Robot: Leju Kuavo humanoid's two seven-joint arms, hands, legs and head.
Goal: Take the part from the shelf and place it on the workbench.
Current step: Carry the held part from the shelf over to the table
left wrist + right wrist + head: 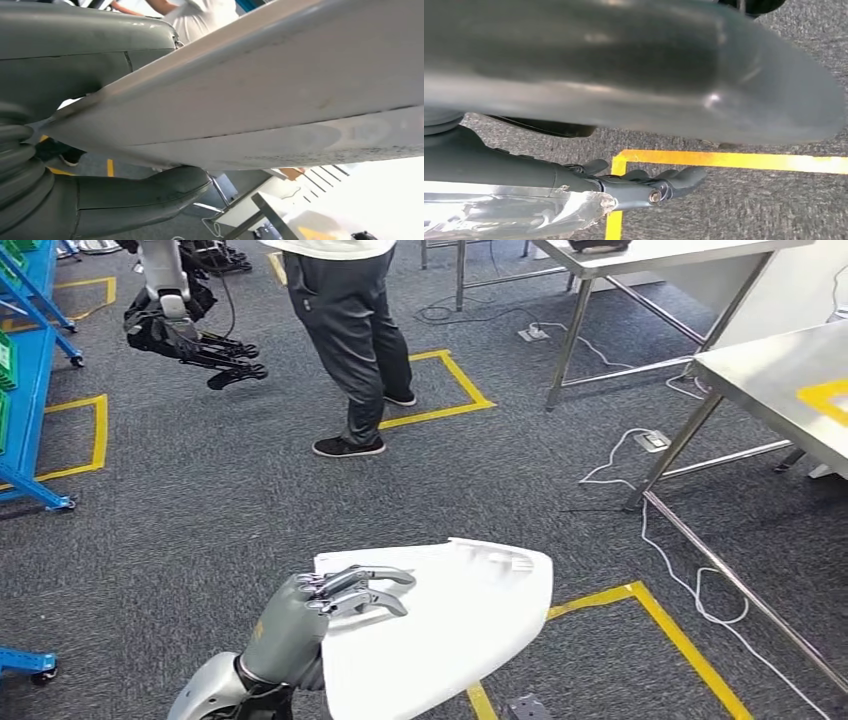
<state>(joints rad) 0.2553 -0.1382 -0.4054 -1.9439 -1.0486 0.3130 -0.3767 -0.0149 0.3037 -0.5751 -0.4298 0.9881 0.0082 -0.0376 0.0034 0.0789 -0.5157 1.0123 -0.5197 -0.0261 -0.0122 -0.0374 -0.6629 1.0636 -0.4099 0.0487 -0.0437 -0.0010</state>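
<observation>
Grey carpet (200,510) marked with yellow tape outlines covers the floor, and a person (345,340) in dark trousers stands ahead of the robot. Steel-topped, the desk (770,380) stands at the right of the head view, well apart from the robot and forward of it, with white cables trailing under its legs. A blue shelf (30,370) runs along the far left, on the opposite side from the desk.

Between them, low in the head view, the white part (450,625) is carried off the floor by the left hand (310,615), which grasps it at its left edge, fingers curled over the top and the thumb (145,195) pressed underneath. Its long axis runs out from that hand toward the right, so the free end already points roughly at the desk.

My judgement: the part must travel rightward and forward to reach the desk.

Close to the carpet, the right hand (644,187) hangs with its fingers extended, grasping nothing.
</observation>
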